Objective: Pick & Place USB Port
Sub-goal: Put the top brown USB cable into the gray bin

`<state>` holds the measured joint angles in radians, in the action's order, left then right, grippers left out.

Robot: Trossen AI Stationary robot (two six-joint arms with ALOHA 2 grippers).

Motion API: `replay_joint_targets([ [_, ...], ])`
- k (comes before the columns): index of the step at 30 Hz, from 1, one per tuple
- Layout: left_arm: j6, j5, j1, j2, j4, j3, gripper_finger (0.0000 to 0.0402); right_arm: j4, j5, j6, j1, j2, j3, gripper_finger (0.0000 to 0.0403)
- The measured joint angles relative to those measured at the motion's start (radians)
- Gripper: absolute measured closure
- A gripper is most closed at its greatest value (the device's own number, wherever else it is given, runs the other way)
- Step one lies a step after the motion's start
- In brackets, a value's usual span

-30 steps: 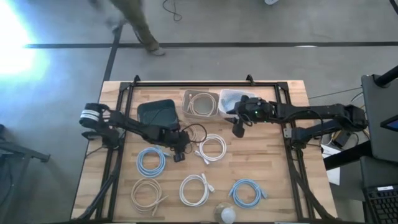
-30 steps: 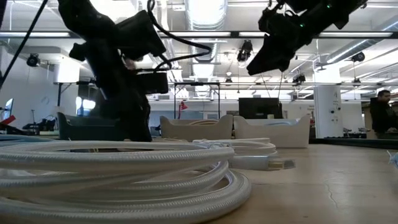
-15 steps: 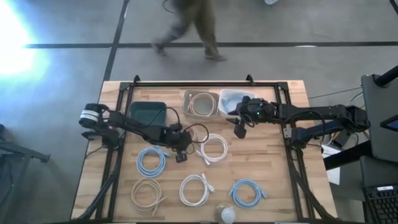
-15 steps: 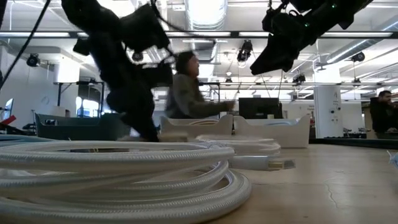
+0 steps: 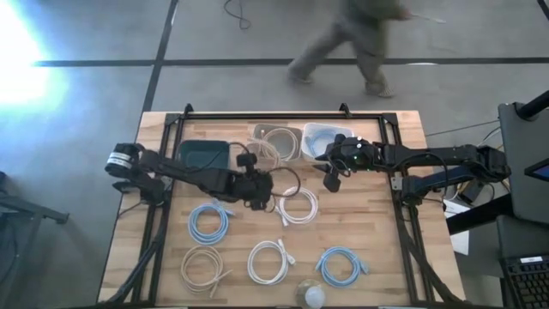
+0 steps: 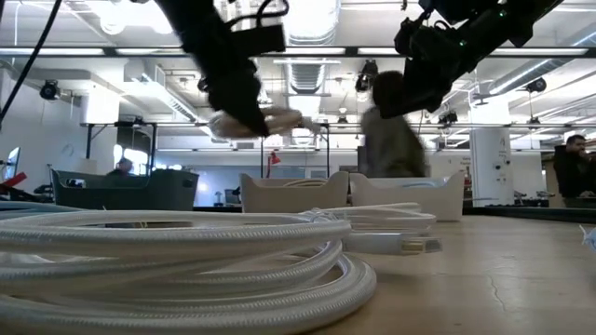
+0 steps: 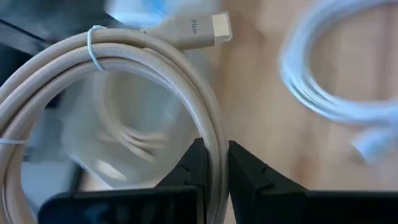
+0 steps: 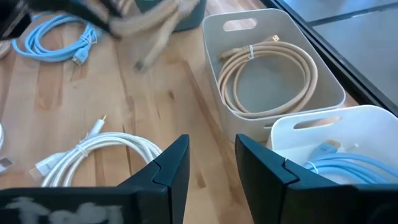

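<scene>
My left gripper [image 5: 260, 178] hangs above the table's middle, shut on a coiled beige USB cable [image 7: 124, 68] bound with thin ties. The cable's plug [image 7: 202, 28] sticks out from the coil. In the low view this gripper [image 6: 247, 116] and the cable [image 6: 279, 121] are high above the table. In the right wrist view the cable [image 8: 146, 25] hangs near a beige bin [image 8: 211, 37] that holds another beige coil. My right gripper [image 5: 329, 180] hovers open over bare wood beside a white bin [image 8: 298, 124], with nothing between its fingers [image 8: 168, 168]. My left gripper pinches one side of the coil's loop [image 7: 211, 127] between its two fingers, which lie across the bundled strands. The coil is lifted clear of the table, and its plug end points away from the fingers.
A dark green bin [image 5: 206, 154] stands at the far left. The white bin [image 5: 313, 133] holds a blue cable. On the wood lie a white coil [image 5: 296, 206], a light blue one [image 5: 208, 223], and further coils along the near edge. A person walks past beyond the table.
My left gripper has risen from the table surface with the beige cable. It has gone toward the far edge and a little to the right, toward the beige bin. The cable is now lifted clear. A person has crossed behind the table from left to right.
</scene>
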<state>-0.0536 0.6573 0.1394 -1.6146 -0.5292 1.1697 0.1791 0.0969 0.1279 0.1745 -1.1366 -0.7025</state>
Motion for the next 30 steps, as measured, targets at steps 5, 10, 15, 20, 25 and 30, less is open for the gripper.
replay_joint_targets([
  [5,-0.024,-0.015,-0.077,0.0,0.127,0.025,0.0369,-0.001,0.0,-0.005,0.0,0.0,0.0,0.0281],
  [10,-0.008,-0.004,-0.159,-0.03,0.329,0.002,0.0369,-0.002,0.0,-0.02,0.0,0.0,0.0,0.0289],
  [15,-0.027,-0.096,-0.244,-0.082,0.416,-0.004,0.0369,-0.003,0.001,-0.028,0.0,0.0,0.0,0.0294],
  [20,-0.053,-0.099,-0.293,-0.159,0.468,-0.006,0.0367,-0.003,0.003,-0.035,0.0,0.0,0.0,0.0292],
  [25,-0.045,-0.13,-0.319,-0.244,0.539,-0.004,0.0367,-0.003,0.003,-0.035,0.0,0.0,0.0,0.029],
  [30,-0.033,-0.194,-0.327,-0.291,0.555,-0.004,0.0367,-0.004,0.003,-0.035,0.0,0.0,0.0,0.0295],
])
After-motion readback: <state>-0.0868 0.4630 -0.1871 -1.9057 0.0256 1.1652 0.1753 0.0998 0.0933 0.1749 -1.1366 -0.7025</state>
